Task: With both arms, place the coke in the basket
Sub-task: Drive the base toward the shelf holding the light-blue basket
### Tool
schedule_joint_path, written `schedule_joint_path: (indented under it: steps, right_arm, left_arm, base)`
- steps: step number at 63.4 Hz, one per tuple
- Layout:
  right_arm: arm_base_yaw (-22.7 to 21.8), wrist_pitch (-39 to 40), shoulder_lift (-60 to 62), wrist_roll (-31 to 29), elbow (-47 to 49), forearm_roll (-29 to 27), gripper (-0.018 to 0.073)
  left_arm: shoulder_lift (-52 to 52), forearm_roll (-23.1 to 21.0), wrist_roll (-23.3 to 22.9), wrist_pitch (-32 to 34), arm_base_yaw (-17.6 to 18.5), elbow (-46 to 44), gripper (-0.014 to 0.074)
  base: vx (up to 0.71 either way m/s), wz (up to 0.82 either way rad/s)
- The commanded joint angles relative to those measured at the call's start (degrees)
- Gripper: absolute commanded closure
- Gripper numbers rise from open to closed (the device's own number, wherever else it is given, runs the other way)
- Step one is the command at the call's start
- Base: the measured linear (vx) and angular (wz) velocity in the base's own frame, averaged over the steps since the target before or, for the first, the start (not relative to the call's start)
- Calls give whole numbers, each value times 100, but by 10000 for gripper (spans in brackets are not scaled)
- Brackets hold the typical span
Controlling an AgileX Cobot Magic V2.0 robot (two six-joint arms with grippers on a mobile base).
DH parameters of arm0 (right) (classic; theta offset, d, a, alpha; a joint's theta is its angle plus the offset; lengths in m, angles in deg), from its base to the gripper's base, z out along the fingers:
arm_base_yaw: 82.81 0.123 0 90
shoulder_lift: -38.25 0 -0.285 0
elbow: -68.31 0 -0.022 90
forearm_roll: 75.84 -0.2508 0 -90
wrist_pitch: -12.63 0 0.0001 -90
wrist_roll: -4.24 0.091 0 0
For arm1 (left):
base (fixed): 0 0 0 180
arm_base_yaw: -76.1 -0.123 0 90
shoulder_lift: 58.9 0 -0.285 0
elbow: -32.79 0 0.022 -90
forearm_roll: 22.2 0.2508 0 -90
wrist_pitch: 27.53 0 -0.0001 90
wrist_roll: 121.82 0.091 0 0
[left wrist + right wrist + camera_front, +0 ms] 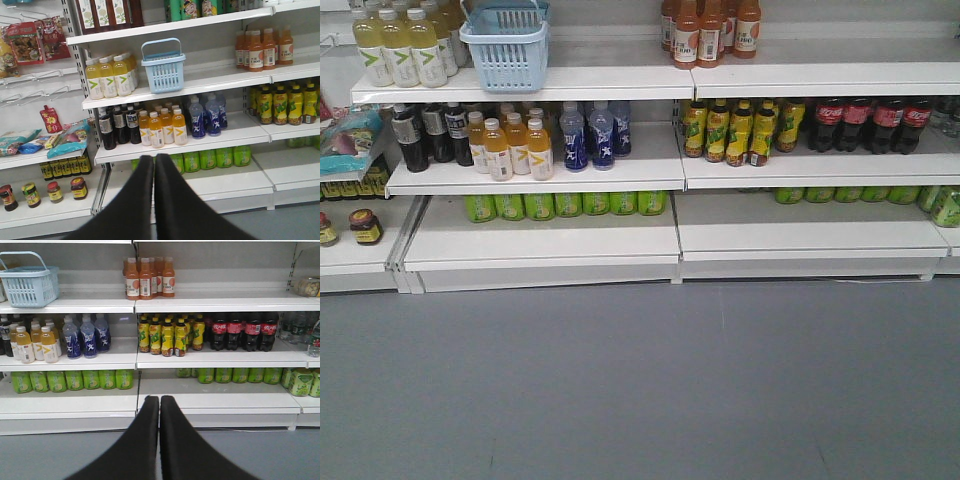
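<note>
Facing a shop rack from the floor, well back. Found the basket (505, 60) upright on a high shelf (590, 82), handle raised and mouth open to the top, presumably set so for dropping a bottle in from above. Just left of the basket, yellow bottles (405, 50). On the same shelf, well right of the basket, orange bottles (710, 35). One shelf below the basket and far to its right, cola bottles (870, 122) with red labels, dark and capped, the coke wanted.

The coke is still on the rack: none showing through the basket's slots, none in either claw.

Left gripper (154, 161) pressed together on nothing, aimed below the basket. Right gripper (159, 402) likewise closed and empty, pointing lower than the basket and well to its right. Probably shut for travel, with no grasp yet begun.

Judged to be at the very start: need first to go to the coke, then to open a claw and reach.
</note>
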Motion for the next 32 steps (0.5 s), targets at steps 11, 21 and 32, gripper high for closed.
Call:
schedule_joint_path:
  steps: [11, 21, 32]
  right_arm:
    - [9, 410, 102, -38, -85, -1, 564]
    - [9, 403, 102, -38, -85, -1, 564]
    - [9, 408, 102, -38, -85, -1, 564]
  left_arm:
    - [-120, -37, 18, 398, 28, 24, 603]
    - [-120, -37, 18, 398, 28, 24, 603]
    - [-120, -37, 18, 398, 28, 24, 603]
  base:
    - [0, 0]
    - [0, 0]
    - [0, 0]
